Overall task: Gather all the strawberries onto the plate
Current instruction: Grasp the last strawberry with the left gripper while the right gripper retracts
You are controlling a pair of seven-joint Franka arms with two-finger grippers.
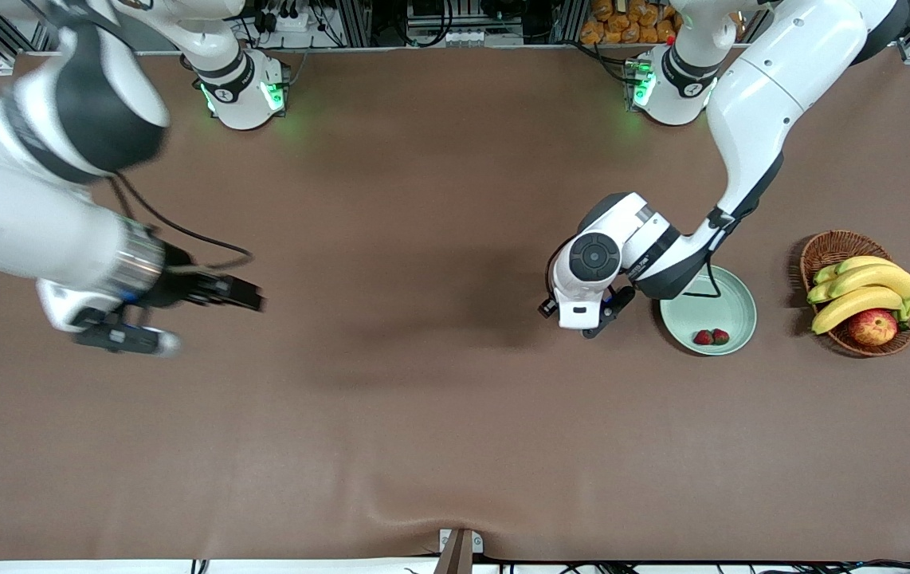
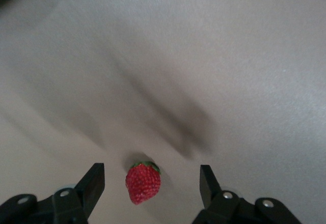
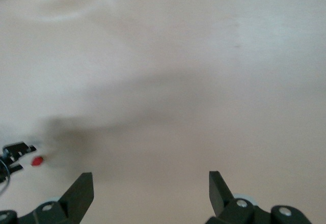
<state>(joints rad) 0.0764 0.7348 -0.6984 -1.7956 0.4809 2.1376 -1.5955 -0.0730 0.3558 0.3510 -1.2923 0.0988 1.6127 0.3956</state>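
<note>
I have the left pincer down low over the brown desk, just beside the plate on the side toward the right arm's end. From the front its fingers are mostly hidden under the wrist housing; I only see a dark tip poking out. The left wrist view is clearer: both fingers stand apart with a strawberry lying on the desk between them, a gap on each side, nothing gripped. That berry is hidden from the front camera by the arm.

The plate sits beside the basket, and the arm's elbow covers part of its rim. Two berries lie in it, touching, near the edge closest to the front camera.

The basket holds bananas and an apple; its weave is mostly covered by the fruit.

The right pincer hangs over bare desk toward the right arm's end, blurred in the front view, moving fast. Its fingers are wide apart and hold nothing. In its wrist view a tiny red speck shows far off, too small to make out.
</note>
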